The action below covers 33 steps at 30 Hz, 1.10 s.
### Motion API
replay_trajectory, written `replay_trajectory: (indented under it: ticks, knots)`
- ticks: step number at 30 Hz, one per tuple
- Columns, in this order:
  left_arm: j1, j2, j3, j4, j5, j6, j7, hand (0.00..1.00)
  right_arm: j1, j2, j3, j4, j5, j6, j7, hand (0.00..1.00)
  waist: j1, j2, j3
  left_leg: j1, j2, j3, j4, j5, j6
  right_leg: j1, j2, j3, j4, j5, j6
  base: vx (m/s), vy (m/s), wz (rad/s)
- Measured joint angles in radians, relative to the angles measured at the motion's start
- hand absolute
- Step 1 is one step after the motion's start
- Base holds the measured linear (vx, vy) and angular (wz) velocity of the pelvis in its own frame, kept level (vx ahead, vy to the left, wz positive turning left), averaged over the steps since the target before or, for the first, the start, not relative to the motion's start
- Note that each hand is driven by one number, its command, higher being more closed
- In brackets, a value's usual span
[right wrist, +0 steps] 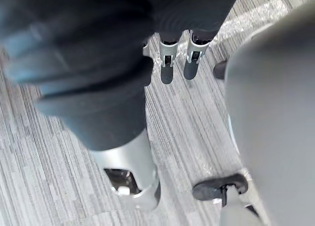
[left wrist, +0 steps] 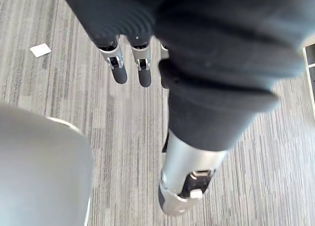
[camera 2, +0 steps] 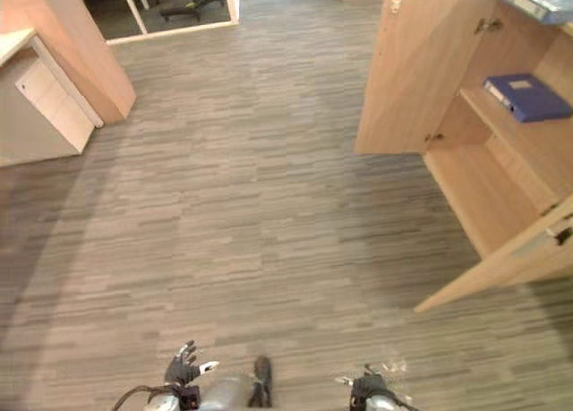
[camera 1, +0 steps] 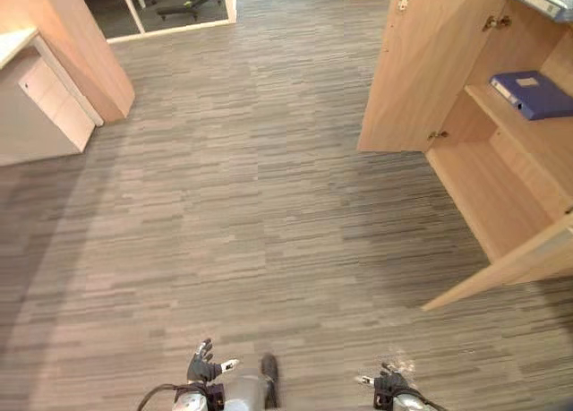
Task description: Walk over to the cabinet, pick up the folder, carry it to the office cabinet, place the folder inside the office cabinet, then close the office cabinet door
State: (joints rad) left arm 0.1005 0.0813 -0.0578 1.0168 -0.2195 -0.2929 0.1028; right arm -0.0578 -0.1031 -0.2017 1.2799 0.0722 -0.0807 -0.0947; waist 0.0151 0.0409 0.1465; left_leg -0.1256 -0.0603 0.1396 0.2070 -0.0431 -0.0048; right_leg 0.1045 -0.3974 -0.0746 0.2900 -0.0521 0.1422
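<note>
A blue folder (camera 1: 531,93) lies flat on the upper shelf of the open wooden office cabinet (camera 1: 501,187) at the right. Its far door (camera 1: 421,71) stands wide open, and the near door (camera 1: 510,268) juts out towards me. Low at the bottom edge, my left hand (camera 1: 204,366) and right hand (camera 1: 389,382) hang well short of the cabinet. In the left wrist view the left hand's fingers (left wrist: 118,68) are straight over bare floor. The right hand's fingers (right wrist: 167,66) are likewise straight with nothing in them.
A second light wooden cabinet (camera 1: 81,44) and a white drawer unit (camera 1: 45,107) stand at the upper left. An office chair (camera 1: 190,4) is behind a glass partition at the top. A white scrap (left wrist: 40,49) lies on the striped carpet.
</note>
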Motion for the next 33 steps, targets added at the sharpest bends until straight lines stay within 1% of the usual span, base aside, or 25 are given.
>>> replay_trajectory:
  ticks: [1,2,3,4,5,6,7,8,9,11,12,14,15,16,17,18,19,21,23,26,27,28,30,32,33]
  knots:
    - [0.008,-0.001,-0.004,0.000,0.011,0.000,-0.001,0.00,0.008,-0.001,-0.021,-0.004,-0.004,0.001,0.002,0.00,-0.002,0.000,-0.010,0.028,-0.022,0.008,-0.024,0.001,0.009,-0.034,-0.027,0.001,0.083,0.007,-0.012,0.46,0.448,-0.29]
    - [0.018,-0.002,-0.021,0.000,0.019,0.000,-0.003,0.00,0.025,-0.014,-0.051,-0.034,-0.016,-0.006,0.001,0.00,-0.008,0.007,-0.028,0.094,-0.063,0.017,-0.070,-0.002,0.027,-0.105,-0.085,-0.010,0.262,0.051,-0.084,0.45,0.401,0.02]
    - [0.024,-0.005,-0.034,-0.002,0.019,-0.001,-0.010,0.00,0.033,-0.035,-0.053,-0.066,-0.015,-0.010,0.000,0.00,-0.021,0.008,-0.027,0.150,-0.092,0.019,-0.095,0.000,0.068,-0.164,-0.140,-0.050,0.477,0.098,-0.194,0.46,0.375,0.16]
    - [0.027,-0.006,-0.040,-0.002,0.018,0.000,-0.015,0.00,0.032,-0.041,-0.053,-0.072,-0.015,-0.010,-0.001,0.00,-0.027,0.007,-0.027,0.182,-0.103,0.009,-0.104,-0.003,0.078,-0.187,-0.163,-0.083,0.580,0.106,-0.210,0.40,0.254,0.31]
    - [0.028,-0.008,-0.054,-0.003,0.012,0.000,-0.024,0.00,0.029,-0.042,-0.053,-0.070,-0.013,-0.009,-0.003,0.00,-0.032,0.013,-0.025,0.241,-0.109,-0.011,-0.131,-0.005,0.080,-0.205,-0.156,-0.147,0.678,0.074,-0.169,0.41,0.186,0.34]
    - [0.028,-0.006,-0.080,-0.006,0.010,0.000,-0.030,0.00,0.027,-0.035,-0.056,-0.072,-0.010,-0.009,-0.006,0.00,-0.029,0.025,-0.019,0.279,-0.100,-0.029,-0.151,-0.005,0.079,-0.213,-0.112,-0.215,0.685,-0.025,-0.111,0.39,0.148,0.29]
    - [0.025,-0.006,-0.089,-0.005,0.012,0.000,-0.035,0.00,0.026,-0.028,-0.056,-0.073,-0.006,-0.012,-0.006,0.00,-0.029,0.028,-0.015,0.290,-0.092,-0.037,-0.158,-0.005,0.079,-0.221,-0.082,-0.245,0.665,-0.068,-0.090,0.33,0.067,0.25]
    - [0.021,-0.006,-0.105,-0.005,0.014,0.000,-0.045,0.00,0.020,-0.013,-0.058,-0.090,0.009,-0.016,-0.006,0.00,-0.031,0.029,-0.007,0.312,-0.075,-0.041,-0.174,-0.008,0.075,-0.235,-0.026,-0.304,0.599,-0.128,-0.072,0.28,0.007,0.17]
    - [0.007,-0.002,-0.113,-0.002,0.015,0.001,-0.053,0.00,0.009,-0.006,-0.062,-0.098,0.029,-0.018,-0.005,0.00,-0.031,0.032,0.020,0.345,-0.060,-0.049,-0.190,-0.013,0.068,-0.249,0.021,-0.345,0.519,-0.161,-0.076,0.31,-0.035,0.11]
    - [-0.013,-0.005,-0.115,0.014,0.017,0.003,-0.056,0.00,0.001,-0.004,-0.060,-0.109,0.041,-0.019,-0.005,0.00,-0.032,0.037,0.048,0.381,-0.032,-0.053,-0.195,-0.037,0.071,-0.271,0.096,-0.362,0.387,-0.164,-0.078,0.20,-0.078,0.01]
    - [-0.015,-0.002,-0.115,0.016,0.035,0.004,-0.057,0.00,-0.004,0.005,-0.049,-0.110,0.070,-0.025,-0.006,0.00,-0.032,0.034,0.055,0.401,-0.015,-0.050,-0.197,-0.062,0.067,-0.299,0.159,-0.365,0.225,-0.129,-0.088,0.12,-0.096,0.00]
    - [-0.020,0.003,-0.113,0.022,0.059,0.003,-0.064,0.00,0.001,0.013,-0.046,-0.109,0.100,-0.028,-0.007,0.00,-0.032,0.016,0.058,0.424,-0.012,-0.051,-0.198,-0.091,0.045,-0.311,0.189,-0.364,0.055,-0.042,-0.113,0.18,-0.182,0.08]
    - [-0.020,0.000,-0.107,0.034,0.066,0.003,-0.064,0.00,0.005,0.012,-0.044,-0.109,0.108,-0.030,-0.007,0.00,-0.037,0.006,0.051,0.427,-0.007,-0.062,-0.184,-0.117,0.033,-0.320,0.189,-0.364,0.025,0.031,-0.148,0.21,-0.198,0.17]
    - [-0.020,-0.002,-0.103,0.036,0.068,0.004,-0.064,0.00,0.005,0.012,-0.042,-0.110,0.109,-0.030,-0.007,0.00,-0.042,0.006,0.048,0.427,-0.001,-0.071,-0.177,-0.130,0.021,-0.318,0.194,-0.368,0.023,0.062,-0.172,0.32,-0.243,0.16]
    - [-0.023,-0.006,-0.093,0.042,0.070,0.007,-0.064,0.00,0.003,0.012,-0.040,-0.109,0.108,-0.030,-0.005,0.00,-0.049,0.018,0.051,0.426,0.030,-0.074,-0.167,-0.155,0.002,-0.318,0.222,-0.381,0.028,0.066,-0.199,0.42,-0.317,0.08]
    - [-0.025,-0.013,-0.081,0.053,0.074,0.011,-0.066,0.00,0.001,0.012,-0.037,-0.109,0.106,-0.030,-0.003,0.00,-0.052,0.027,0.046,0.427,0.074,-0.073,-0.167,-0.167,-0.019,-0.318,0.261,-0.396,0.031,0.029,-0.206,0.44,-0.344,0.05]
    - [-0.029,-0.010,-0.077,0.056,0.075,0.013,-0.066,0.00,0.003,0.015,-0.037,-0.107,0.106,-0.030,-0.003,0.00,-0.051,0.031,0.043,0.430,0.090,-0.072,-0.162,-0.170,-0.025,-0.314,0.277,-0.407,0.036,0.010,-0.213,0.30,-0.259,0.07]
    - [-0.039,0.000,-0.066,0.069,0.075,0.019,-0.066,0.00,0.015,0.024,-0.037,-0.105,0.108,-0.030,-0.003,0.00,-0.053,0.017,0.046,0.423,0.135,-0.071,-0.092,-0.176,-0.037,-0.275,0.321,-0.428,0.031,-0.038,-0.222,0.32,-0.323,0.11]
    - [-0.043,0.000,-0.053,0.075,0.071,0.024,-0.064,0.00,0.018,0.025,-0.033,-0.091,0.112,-0.030,-0.002,0.00,-0.054,0.014,0.046,0.388,0.164,-0.070,0.054,-0.183,-0.050,-0.210,0.357,-0.433,-0.021,-0.054,-0.226,0.36,-0.366,0.04]
    - [-0.037,-0.004,0.011,0.069,0.053,0.027,-0.062,0.00,0.018,0.017,-0.012,-0.064,0.135,-0.029,0.006,0.00,-0.050,0.011,0.046,0.217,0.232,-0.063,0.535,-0.153,-0.127,-0.088,0.443,-0.411,-0.157,-0.043,-0.227,0.34,-0.260,-0.26]
    - [-0.033,-0.007,0.041,0.062,0.044,0.028,-0.060,0.00,0.023,0.015,-0.009,-0.055,0.143,-0.029,0.007,0.00,-0.042,0.009,0.046,0.169,0.268,-0.032,0.684,-0.150,-0.132,-0.036,0.480,-0.386,-0.196,-0.039,-0.231,0.32,-0.159,-0.52]
    - [-0.031,-0.008,0.047,0.061,0.043,0.028,-0.059,0.00,0.023,0.015,-0.009,-0.051,0.143,-0.029,0.007,0.00,-0.037,0.008,0.045,0.158,0.280,-0.020,0.719,-0.151,-0.131,-0.021,0.491,-0.376,-0.207,-0.039,-0.232,0.32,-0.098,-0.82]
    - [-0.028,-0.009,0.077,0.050,0.025,0.026,-0.053,0.00,0.019,0.009,-0.008,-0.047,0.143,-0.028,0.006,0.00,-0.020,0.004,0.043,0.065,0.301,0.043,0.796,-0.176,-0.088,0.038,0.527,-0.294,-0.256,-0.038,-0.232,0.30,-0.056,-0.94]
    - [-0.027,-0.009,0.093,0.043,0.016,0.022,-0.047,0.00,0.020,0.007,-0.009,-0.045,0.143,-0.026,0.006,0.00,-0.018,0.000,0.045,-0.006,0.290,0.049,0.741,-0.201,-0.063,0.069,0.531,-0.251,-0.281,-0.026,-0.236,0.25,-0.058,-0.78]
    - [-0.028,-0.009,0.096,0.036,0.009,0.018,-0.041,0.00,0.020,0.006,-0.003,-0.045,0.143,-0.026,0.006,0.00,-0.010,-0.002,0.045,-0.041,0.278,0.039,0.651,-0.219,-0.062,0.083,0.530,-0.218,-0.292,-0.025,-0.235,0.28,-0.047,-0.92]
